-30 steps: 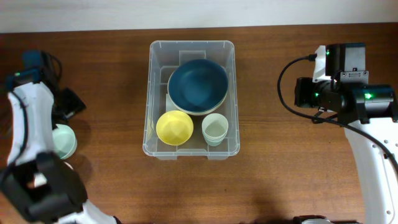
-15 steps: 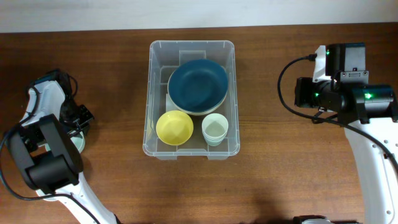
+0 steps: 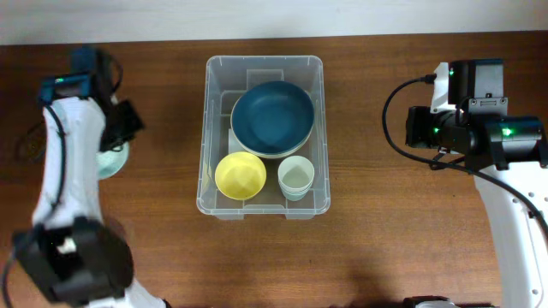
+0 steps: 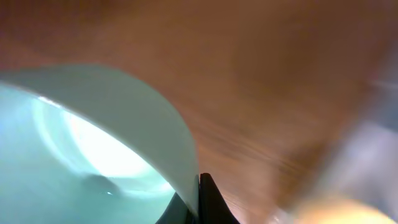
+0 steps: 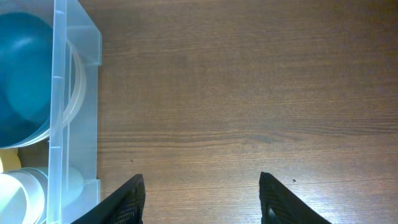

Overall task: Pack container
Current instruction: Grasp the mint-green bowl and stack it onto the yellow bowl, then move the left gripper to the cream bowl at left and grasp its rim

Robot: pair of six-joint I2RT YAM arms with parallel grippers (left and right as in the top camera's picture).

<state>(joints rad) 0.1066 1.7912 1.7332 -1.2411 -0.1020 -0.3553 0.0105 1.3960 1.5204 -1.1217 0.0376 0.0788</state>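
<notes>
The container [image 3: 205,128], a clear plastic bin, stands at the table's middle. It holds a dark blue bowl [image 3: 272,118] on pale plates, a yellow bowl [image 3: 240,174] and a pale cup [image 3: 295,178]. My left gripper [image 4: 199,190] is shut on the rim of a mint bowl [image 4: 93,143], left of the container; the overhead view shows that mint bowl [image 3: 111,159] partly hidden under the arm. My right gripper [image 5: 202,199] is open over bare wood, to the right of the container [image 5: 74,93], with nothing between its fingers.
Brown wooden table [image 3: 385,239] spreads around the bin. The right arm's body [image 3: 471,128] hangs over the table's right side, with a black cable looping beside it. The left wrist view is blurred by motion.
The left gripper closed on the mint bowl's rim. The left arm swung from the near left toward the back, carrying the bowl slightly toward the container. The right arm stayed still.
</notes>
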